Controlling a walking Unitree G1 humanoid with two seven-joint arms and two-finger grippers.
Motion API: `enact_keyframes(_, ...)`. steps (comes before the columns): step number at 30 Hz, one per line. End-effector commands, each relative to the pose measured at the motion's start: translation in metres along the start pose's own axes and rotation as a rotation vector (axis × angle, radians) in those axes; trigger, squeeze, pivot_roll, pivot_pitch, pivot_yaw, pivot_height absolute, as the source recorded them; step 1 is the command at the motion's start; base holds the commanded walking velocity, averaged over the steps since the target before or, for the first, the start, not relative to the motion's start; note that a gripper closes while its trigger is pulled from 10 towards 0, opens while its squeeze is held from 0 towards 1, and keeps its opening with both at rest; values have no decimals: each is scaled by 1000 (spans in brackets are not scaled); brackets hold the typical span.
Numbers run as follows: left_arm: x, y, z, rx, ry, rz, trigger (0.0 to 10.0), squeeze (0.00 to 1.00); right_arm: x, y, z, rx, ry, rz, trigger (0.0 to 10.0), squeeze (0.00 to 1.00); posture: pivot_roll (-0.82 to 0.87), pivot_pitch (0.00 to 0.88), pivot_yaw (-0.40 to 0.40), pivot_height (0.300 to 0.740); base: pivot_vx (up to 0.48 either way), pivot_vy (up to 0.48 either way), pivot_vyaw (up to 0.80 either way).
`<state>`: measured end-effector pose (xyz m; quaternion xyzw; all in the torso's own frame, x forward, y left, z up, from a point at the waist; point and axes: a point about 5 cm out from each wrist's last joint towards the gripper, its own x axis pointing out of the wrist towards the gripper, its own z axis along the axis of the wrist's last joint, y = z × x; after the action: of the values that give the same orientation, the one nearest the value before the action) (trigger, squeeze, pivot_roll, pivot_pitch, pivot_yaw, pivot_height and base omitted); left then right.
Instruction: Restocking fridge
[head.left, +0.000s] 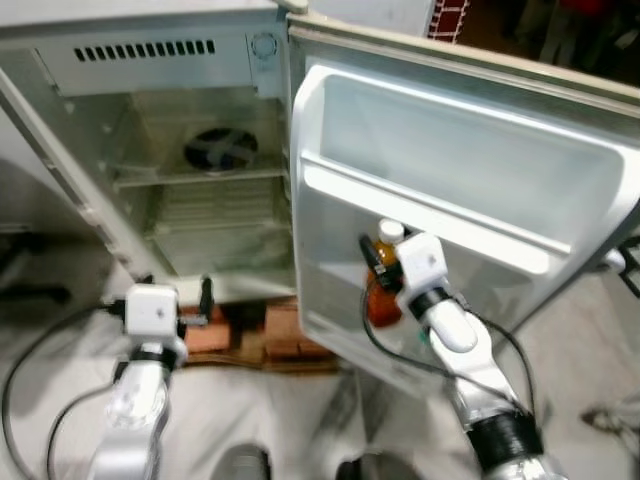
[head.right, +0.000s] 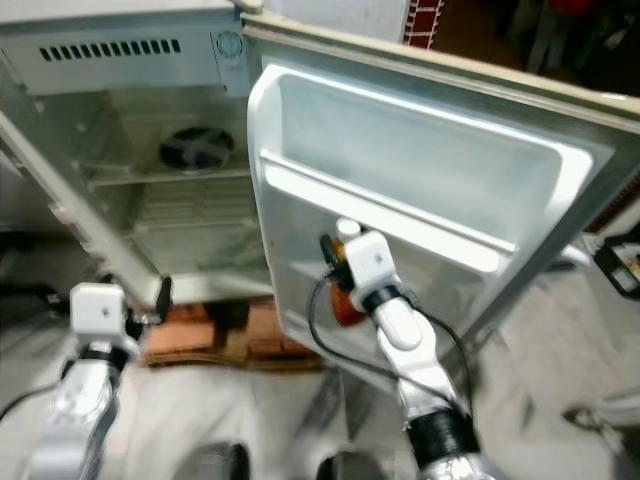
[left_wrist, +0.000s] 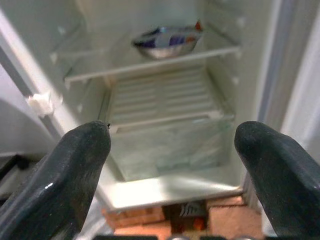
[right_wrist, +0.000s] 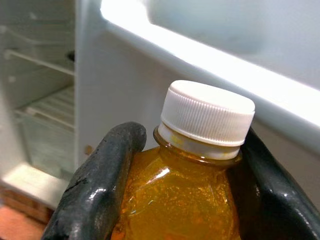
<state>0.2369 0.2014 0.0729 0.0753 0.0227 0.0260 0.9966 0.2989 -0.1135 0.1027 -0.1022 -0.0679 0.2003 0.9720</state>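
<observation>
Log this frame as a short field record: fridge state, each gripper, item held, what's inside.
fridge: door open, compartment exposed
right gripper: shut on bottle, at the door's inner shelves
bottle: amber liquid, white cap, upright
left gripper: open, holding nothing, facing the compartment
inside: packet on upper shelf

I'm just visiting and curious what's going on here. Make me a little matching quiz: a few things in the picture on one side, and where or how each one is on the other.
Things:
1. bottle
2. left gripper
3. bowl
4. fridge door

Places or states:
A. swung open, inner racks facing the robot
B. open, pointing into the fridge
C. clamped in the right gripper, at the door
D. on an upper shelf inside the fridge

Pairs: 1-C, 2-B, 3-D, 4-A
</observation>
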Motion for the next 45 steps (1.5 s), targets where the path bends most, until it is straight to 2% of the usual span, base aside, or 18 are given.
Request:
enact_keyframes(1,-3,3,-3,1,17,9,10000,0,2,-3,6,-9,-28,1,10000,0,30,148,-17,740,0,0,0)
enact_keyframes(8,-3,2,-4,2,19,9,10000,0,0,4,6,34,-28,57,10000,0,29,147,-17,740,0,0,0)
enact_keyframes(10,-3,1,-4,1,24,4,10000,0,-4,16,2,52,-14,148,10000,0,27,145,-15,740,0,0,0)
enact_keyframes(11,-3,1,-4,1,25,4,10000,0,-4,18,2,50,-12,155,10000,0,27,145,-16,740,0,0,0)
enact_keyframes(24,-2,0,-5,-4,34,6,10000,0,-6,20,0,86,-4,203,10000,0,30,140,-19,740,0,0,0)
enact_keyframes(38,-2,0,-6,1,40,1,10000,0,-8,22,-2,85,2,218,10000,0,26,141,-17,632,0,0,0)
enact_keyframes(45,-2,0,-6,1,43,5,10000,0,-7,23,-2,91,0,214,10000,0,28,144,-19,627,0,0,0)
